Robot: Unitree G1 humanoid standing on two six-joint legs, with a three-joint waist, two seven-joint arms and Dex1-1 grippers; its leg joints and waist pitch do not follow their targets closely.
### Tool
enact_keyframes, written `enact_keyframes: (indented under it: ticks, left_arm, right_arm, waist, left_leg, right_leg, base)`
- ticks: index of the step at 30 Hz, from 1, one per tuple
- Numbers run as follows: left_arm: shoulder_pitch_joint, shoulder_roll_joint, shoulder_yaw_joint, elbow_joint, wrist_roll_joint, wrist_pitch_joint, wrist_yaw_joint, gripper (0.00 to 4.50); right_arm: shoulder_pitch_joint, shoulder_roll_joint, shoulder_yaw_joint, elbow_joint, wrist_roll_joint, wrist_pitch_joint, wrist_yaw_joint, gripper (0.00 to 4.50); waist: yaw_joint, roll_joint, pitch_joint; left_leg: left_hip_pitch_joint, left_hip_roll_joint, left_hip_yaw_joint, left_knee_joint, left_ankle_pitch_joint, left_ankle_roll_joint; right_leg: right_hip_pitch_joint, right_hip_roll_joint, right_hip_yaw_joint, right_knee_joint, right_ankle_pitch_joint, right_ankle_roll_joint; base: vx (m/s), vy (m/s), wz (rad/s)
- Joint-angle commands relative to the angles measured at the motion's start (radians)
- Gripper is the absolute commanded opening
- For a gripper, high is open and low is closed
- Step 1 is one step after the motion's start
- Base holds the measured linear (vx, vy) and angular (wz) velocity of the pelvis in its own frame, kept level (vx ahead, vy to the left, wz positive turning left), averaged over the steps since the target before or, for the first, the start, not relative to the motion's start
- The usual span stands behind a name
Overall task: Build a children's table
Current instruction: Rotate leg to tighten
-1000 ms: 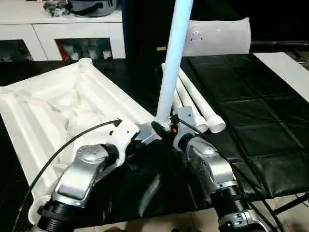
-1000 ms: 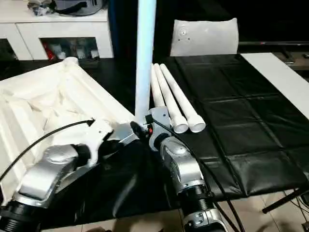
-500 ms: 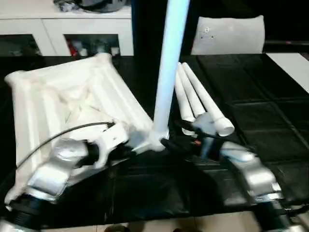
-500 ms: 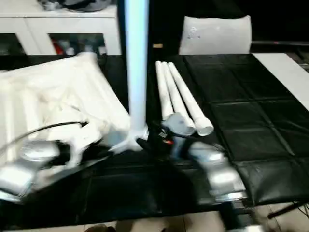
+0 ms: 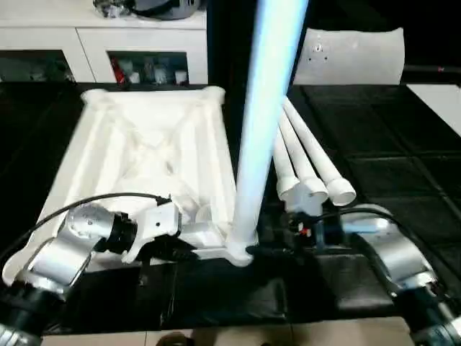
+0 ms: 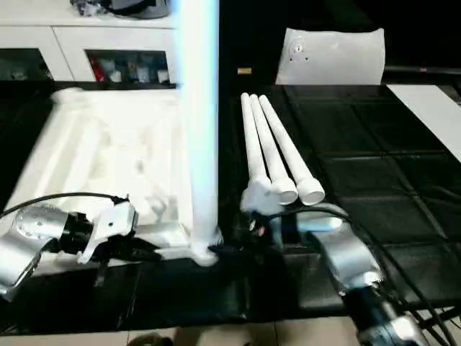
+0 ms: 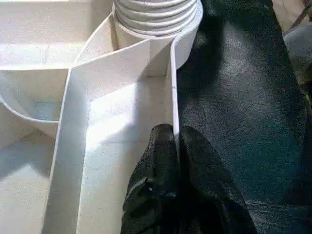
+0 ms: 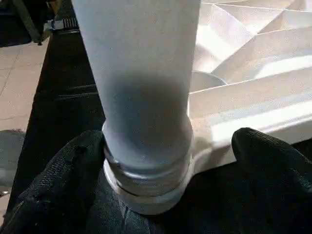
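Children's table top (image 5: 151, 144), white, ribbed underside up, lies centre-left of the frame on the black-covered work surface (image 5: 382, 173). One leg (image 5: 263, 108) stands upright in its near-right corner socket (image 8: 146, 187). Three loose legs (image 5: 310, 162) lie side by side just right of it. Left gripper (image 7: 174, 141): fingers pressed together, pinching the top's thin edge wall. Right gripper (image 8: 168, 161): fingers wide apart, flanking the standing leg's base. White cabinet (image 5: 94, 43), upper left; white panel (image 5: 353, 54), upper right.

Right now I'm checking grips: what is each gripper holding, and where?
Left gripper pinches the table top's edge wall near the corner socket. Right gripper holds nothing.
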State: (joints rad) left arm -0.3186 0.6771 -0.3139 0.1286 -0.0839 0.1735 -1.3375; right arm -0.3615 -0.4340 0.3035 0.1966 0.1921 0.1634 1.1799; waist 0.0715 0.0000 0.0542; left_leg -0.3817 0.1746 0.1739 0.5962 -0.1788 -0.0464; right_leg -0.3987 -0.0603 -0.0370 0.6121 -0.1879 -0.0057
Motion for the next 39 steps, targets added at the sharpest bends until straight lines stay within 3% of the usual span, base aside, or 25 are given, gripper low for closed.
enact_keyframes:
  ticks: [1,4,5,9,15,25,29,31,35,36,39]
  left_arm:
    - [-0.018,-0.016,-0.047,-0.023,-0.016,-0.033,-0.064,0.0]
    - [-0.026,-0.023,-0.047,-0.006,-0.017,-0.051,-0.074,0.0]
    - [-0.03,-0.022,-0.051,0.004,-0.01,-0.065,-0.08,0.0]
    - [-0.035,-0.017,-0.061,0.014,-0.007,-0.075,-0.089,0.0]
    - [-0.034,-0.013,-0.062,0.019,-0.008,-0.079,-0.096,0.0]
    - [-0.015,-0.01,-0.053,0.007,-0.017,-0.058,-0.077,0.0]
    - [0.05,-0.042,0.014,-0.085,-0.038,0.069,0.076,0.0]
    - [0.078,-0.077,0.051,-0.132,-0.039,0.154,0.179,0.0]
    - [0.097,-0.146,0.089,-0.191,-0.035,0.265,0.305,0.0]
    - [0.103,-0.208,0.104,-0.229,-0.016,0.338,0.397,0.0]
    - [0.097,-0.368,0.124,-0.282,0.026,0.467,0.579,0.0]
  right_arm:
    - [-0.028,-0.004,0.012,0.02,-0.025,-0.016,0.017,4.11]
    - [-0.042,0.003,0.025,0.04,-0.018,-0.021,0.043,4.05]
    - [-0.052,0.011,0.031,0.055,-0.02,-0.028,0.051,3.92]
    - [-0.063,0.021,0.036,0.081,-0.02,-0.044,0.058,3.6]
    - [-0.074,0.04,0.046,0.113,-0.019,-0.051,0.07,2.93]
    - [-0.055,0.065,0.045,0.103,0.025,0.001,0.087,2.74]
    - [0.011,0.149,0.007,0.05,0.061,0.076,-0.051,2.72]
    - [0.019,0.217,-0.016,0.057,0.039,0.094,-0.185,2.72]
    - [0.006,0.303,-0.026,0.098,0.003,0.13,-0.333,2.72]
    - [-0.01,0.372,-0.04,0.135,-0.011,0.154,-0.434,2.72]
    - [-0.06,0.499,-0.073,0.215,-0.043,0.19,-0.634,2.72]
  waist:
    - [-0.004,0.009,-0.062]
    - [-0.002,0.006,-0.063]
    - [0.0,0.01,-0.064]
    - [0.011,0.007,-0.065]
    - [0.01,0.008,-0.063]
    - [0.011,0.01,-0.064]
    - [0.008,0.009,-0.064]
    - [-0.001,0.013,-0.056]
    - [-0.028,0.01,-0.048]
    - [-0.042,0.004,-0.051]
    - [-0.055,0.005,-0.049]
  left_leg:
    - [0.027,0.054,-0.015,-0.077,-0.259,0.0]
    - [0.026,0.054,-0.014,-0.075,-0.249,0.007]
    - [0.027,0.054,-0.013,-0.074,-0.246,0.01]
    - [0.028,0.055,-0.012,-0.073,-0.236,0.012]
    - [0.028,0.055,-0.014,-0.076,-0.265,-0.003]
    - [0.026,0.055,-0.014,-0.075,-0.256,-0.002]
    - [0.026,0.06,-0.016,-0.08,-0.267,-0.013]
    - [0.027,0.055,-0.018,-0.084,-0.319,-0.029]
    - [0.024,0.049,-0.029,-0.088,-0.385,-0.059]
    - [0.024,0.049,-0.029,-0.086,-0.39,-0.063]
    - [0.027,0.044,-0.033,-0.081,-0.397,-0.063]
  right_leg:
    - [0.037,-0.073,0.042,-0.066,-0.197,-0.234]
    - [0.038,-0.073,0.042,-0.064,-0.18,-0.24]
    - [0.037,-0.073,0.042,-0.066,-0.178,-0.241]
    - [0.037,-0.073,0.042,-0.063,-0.173,-0.241]
    - [0.036,-0.073,0.041,-0.065,-0.209,-0.234]
    - [0.038,-0.072,0.041,-0.063,-0.196,-0.236]
    - [0.038,-0.075,0.042,-0.06,-0.19,-0.239]
    - [0.031,-0.072,0.041,-0.068,-0.28,-0.227]
    - [0.03,-0.077,0.038,-0.085,-0.449,-0.171]
    - [0.03,-0.079,0.04,-0.083,-0.466,-0.165]
    - [0.024,-0.079,0.035,-0.097,-0.54,-0.136]
  base:
    - [0.0,0.0,0.0]
    - [0.0,0.0,0.0]
    - [0.0,0.0,0.0]
    - [0.0,0.0,0.0]
    - [0.0,0.0,0.0]
    - [0.0,0.0,0.0]
    - [0.0,0.0,0.0]
    - [0.0,0.0,0.0]
    - [0.0,0.0,0.0]
    - [0.0,0.0,0.0]
    - [0.0,0.0,0.0]
